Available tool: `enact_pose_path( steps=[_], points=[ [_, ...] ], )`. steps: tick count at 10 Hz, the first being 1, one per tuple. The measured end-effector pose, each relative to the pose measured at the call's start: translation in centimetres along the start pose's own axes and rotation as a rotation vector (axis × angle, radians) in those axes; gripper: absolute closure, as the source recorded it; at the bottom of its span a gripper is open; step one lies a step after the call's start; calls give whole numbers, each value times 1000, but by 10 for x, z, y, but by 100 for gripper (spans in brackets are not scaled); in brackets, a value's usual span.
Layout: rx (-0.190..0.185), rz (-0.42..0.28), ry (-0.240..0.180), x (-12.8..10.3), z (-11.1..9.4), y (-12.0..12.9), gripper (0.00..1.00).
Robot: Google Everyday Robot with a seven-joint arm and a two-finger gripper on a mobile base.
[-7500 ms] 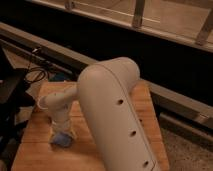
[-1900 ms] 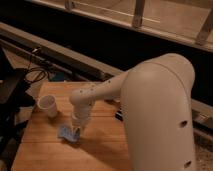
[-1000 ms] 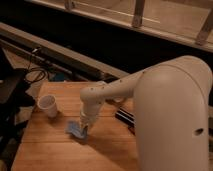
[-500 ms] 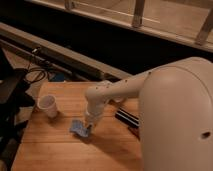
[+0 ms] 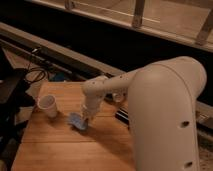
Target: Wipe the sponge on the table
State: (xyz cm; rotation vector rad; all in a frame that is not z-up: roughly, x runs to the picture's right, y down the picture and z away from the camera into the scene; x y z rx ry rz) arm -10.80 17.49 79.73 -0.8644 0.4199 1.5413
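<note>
The light-blue sponge (image 5: 76,121) is just above the wooden table (image 5: 60,150), left of the table's middle. My gripper (image 5: 86,118) comes down from the white arm (image 5: 150,95) onto the sponge's right end and holds it. Part of the sponge is hidden under the gripper. The big white arm link covers the right side of the table.
A white cup (image 5: 48,105) stands upright at the table's left, a short way from the sponge. A dark brush (image 5: 122,115) lies right of the gripper, partly behind the arm. Black equipment and cables sit off the table's left edge.
The gripper has closed on the sponge, lifted it and carried it to the right, away from the cup, and a little toward the far edge. The cup has not moved.
</note>
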Motion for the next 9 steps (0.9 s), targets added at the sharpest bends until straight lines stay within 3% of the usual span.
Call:
enact_pose_path(
  steps=[3, 5, 7, 9],
  points=[
    [-13, -51, 29, 11, 14, 19, 100],
    [11, -64, 66, 34, 20, 17, 100],
    [46, -38, 128, 52, 23, -9, 100],
    [86, 37, 189, 67, 24, -53, 100]
  ],
)
